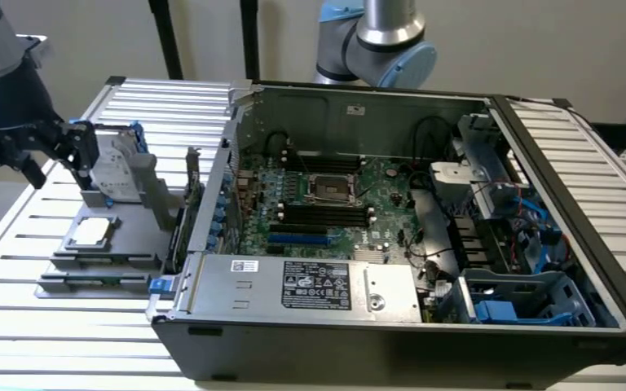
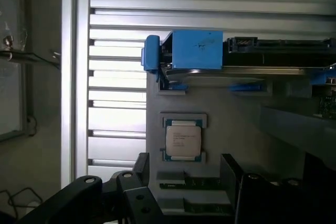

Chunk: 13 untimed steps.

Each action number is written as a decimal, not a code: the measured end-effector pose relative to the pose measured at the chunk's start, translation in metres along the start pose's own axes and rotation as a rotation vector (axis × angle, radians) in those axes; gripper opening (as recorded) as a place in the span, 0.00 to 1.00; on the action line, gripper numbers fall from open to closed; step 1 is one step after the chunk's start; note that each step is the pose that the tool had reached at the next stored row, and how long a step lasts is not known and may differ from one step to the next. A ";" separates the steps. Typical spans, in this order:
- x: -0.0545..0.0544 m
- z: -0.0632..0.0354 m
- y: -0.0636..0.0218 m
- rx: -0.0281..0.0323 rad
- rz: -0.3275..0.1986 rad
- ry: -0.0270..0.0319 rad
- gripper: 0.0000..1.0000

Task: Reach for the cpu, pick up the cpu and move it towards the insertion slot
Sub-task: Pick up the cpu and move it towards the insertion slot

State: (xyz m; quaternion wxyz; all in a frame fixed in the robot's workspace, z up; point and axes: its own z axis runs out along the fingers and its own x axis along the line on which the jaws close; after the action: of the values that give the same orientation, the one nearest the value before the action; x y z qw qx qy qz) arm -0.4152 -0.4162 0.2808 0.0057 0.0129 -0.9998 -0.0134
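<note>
Pale wall (image 1: 85,41) at the back. Two black poles (image 1: 166,37) in front of it. Grey table (image 1: 63,326) of long metal slats, shiny in bright light. Thin wires (image 2: 16,200) down on the floor (image 2: 44,129).

One cpu (image 2: 183,139), one insertion slot (image 1: 331,189), one hard drive (image 1: 115,169), one computer case (image 1: 400,330).

cpu (image 1: 94,230) lies flat, silvery top up, at the exterior view's left; shiny-framed, dark-centred insertion slot (image 1: 332,189) sits well to its right.
</note>
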 end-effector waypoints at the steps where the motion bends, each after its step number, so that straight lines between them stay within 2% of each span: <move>1: 0.000 0.0017 0.0000 0.0000 0.000 0.0000 0.65; 13: 0.000 0.0236 -0.0010 0.0000 0.000 -0.0002 0.65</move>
State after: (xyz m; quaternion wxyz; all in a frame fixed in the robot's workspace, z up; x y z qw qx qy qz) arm -0.4152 -0.4166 0.2572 0.0056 0.0129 -0.9998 -0.0134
